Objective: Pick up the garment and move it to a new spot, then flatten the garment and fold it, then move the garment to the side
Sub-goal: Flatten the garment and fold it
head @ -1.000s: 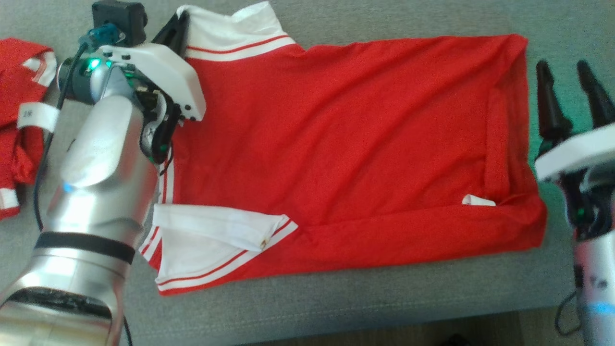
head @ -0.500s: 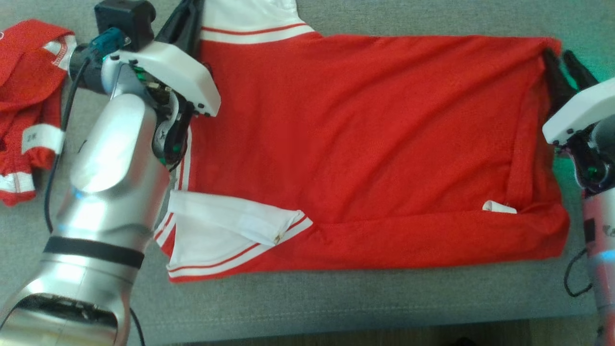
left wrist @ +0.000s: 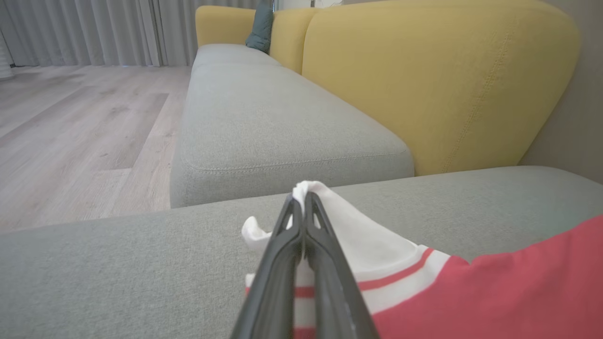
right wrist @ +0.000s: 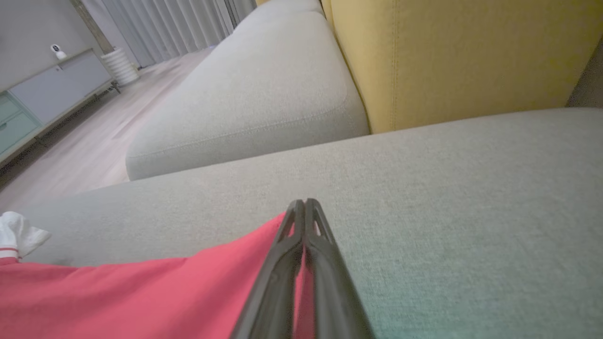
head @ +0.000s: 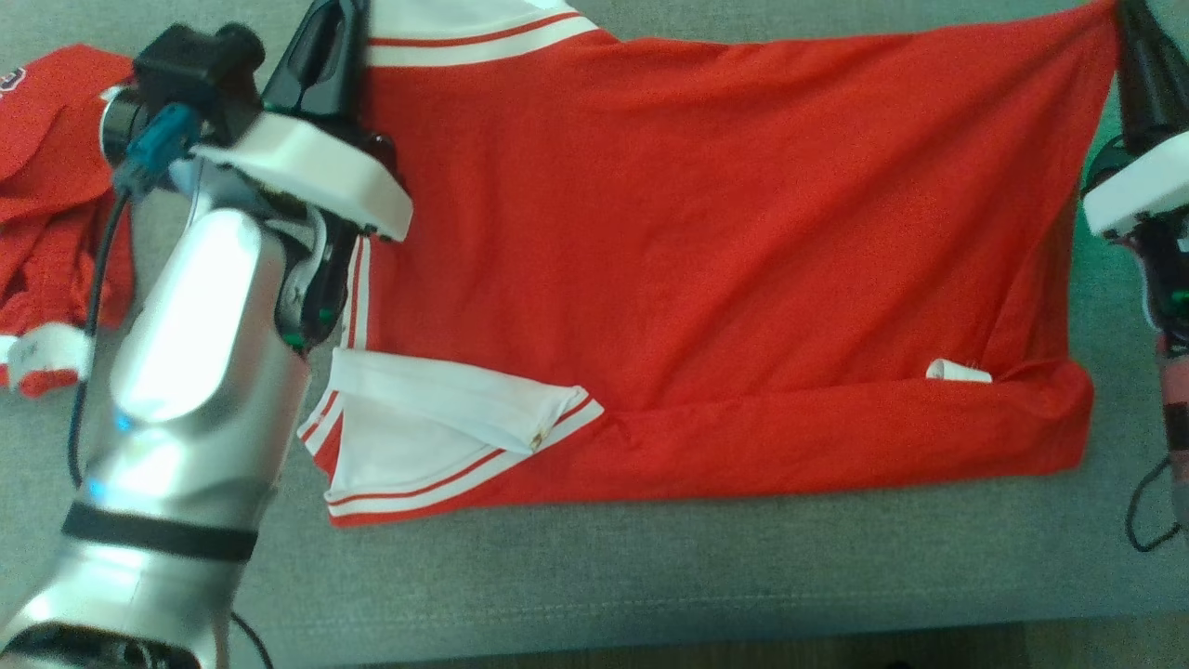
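Surface: wide grey woven-fabric sofa seat (head: 650, 585). The red short-sleeved shirt with white, red-striped sleeves (head: 706, 260) lies spread across it, sleeves toward the robot's left and hem toward its right. The near long edge is folded over onto the body. A small white label (head: 957, 372) sits just at that fold, near the hem end.

Left gripper (left wrist: 301, 197): fingers pressed together, pinching the white edge of the far sleeve. Fabric bunches at the tips and is raised slightly off the seat.

Right gripper (right wrist: 304, 203): fingers together, clamped on the far hem corner of the shirt. Red cloth shows between them and runs off to that view's left.

A crumpled red-and-white cloth heap (head: 46, 177) lies on the seat to the robot's left, apart from the shirt.

Room: mustard-yellow upholstered backrest (left wrist: 438, 80) behind a second grey seat section (left wrist: 264, 117), with a teal cushion (left wrist: 261, 26) at its far end. Pale wood plank floor (left wrist: 70, 132), grey curtains (left wrist: 85, 33). A low grey-and-teal cabinet (right wrist: 52, 89) stands by the wall, with a white ribbed cylinder (right wrist: 120, 66) on the floor beside it.
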Motion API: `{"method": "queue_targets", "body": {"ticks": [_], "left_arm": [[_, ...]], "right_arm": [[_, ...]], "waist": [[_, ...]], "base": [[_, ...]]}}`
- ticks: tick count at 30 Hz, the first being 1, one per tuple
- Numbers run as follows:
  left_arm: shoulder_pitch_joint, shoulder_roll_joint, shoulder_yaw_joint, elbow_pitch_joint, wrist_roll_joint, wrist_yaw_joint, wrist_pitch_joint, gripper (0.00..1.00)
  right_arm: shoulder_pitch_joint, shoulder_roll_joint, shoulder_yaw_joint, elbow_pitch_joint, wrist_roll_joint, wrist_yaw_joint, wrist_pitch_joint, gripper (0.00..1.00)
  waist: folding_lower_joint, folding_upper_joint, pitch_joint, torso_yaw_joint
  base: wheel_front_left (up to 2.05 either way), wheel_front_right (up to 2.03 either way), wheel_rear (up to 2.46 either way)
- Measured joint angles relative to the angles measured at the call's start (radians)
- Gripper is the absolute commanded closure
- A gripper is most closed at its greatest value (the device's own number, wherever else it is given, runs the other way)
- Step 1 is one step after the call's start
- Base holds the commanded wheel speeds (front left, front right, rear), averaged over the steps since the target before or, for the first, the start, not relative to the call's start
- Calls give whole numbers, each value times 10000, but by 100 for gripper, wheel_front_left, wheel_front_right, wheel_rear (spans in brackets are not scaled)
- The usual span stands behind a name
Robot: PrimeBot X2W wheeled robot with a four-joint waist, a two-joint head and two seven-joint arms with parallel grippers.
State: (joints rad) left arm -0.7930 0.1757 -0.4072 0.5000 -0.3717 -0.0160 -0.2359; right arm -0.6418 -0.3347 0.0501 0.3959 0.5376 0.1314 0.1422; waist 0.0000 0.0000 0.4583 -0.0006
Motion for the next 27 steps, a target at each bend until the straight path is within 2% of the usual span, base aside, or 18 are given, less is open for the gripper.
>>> {"method": "queue_targets", "body": {"ticks": [12, 16, 23, 27], "left_arm": [[2147, 614, 359, -3271, 311, 516, -136, 100], [3216, 807, 489, -4376, 520, 614, -138, 100], [4802, 1068, 155, -5018, 861, 600, -207, 100], [5425, 1133, -56, -5081, 1026, 591, -207, 100]], "right_arm": [[2055, -539, 313, -1446, 560, 0, 167, 100], [2767, -543, 247, -1822, 640, 0, 226, 100], [3707, -468, -21, -2255, 708, 0, 268, 100], [4209, -203, -222, -2579, 711, 0, 368, 100]], "waist": [[0, 0, -261, 67], [0, 0, -303, 56], [0, 0, -415, 45], [0, 0, -440, 41]], "base": [[0, 0, 0], [0, 0, 0], [0, 0, 0], [0, 0, 0]]}}
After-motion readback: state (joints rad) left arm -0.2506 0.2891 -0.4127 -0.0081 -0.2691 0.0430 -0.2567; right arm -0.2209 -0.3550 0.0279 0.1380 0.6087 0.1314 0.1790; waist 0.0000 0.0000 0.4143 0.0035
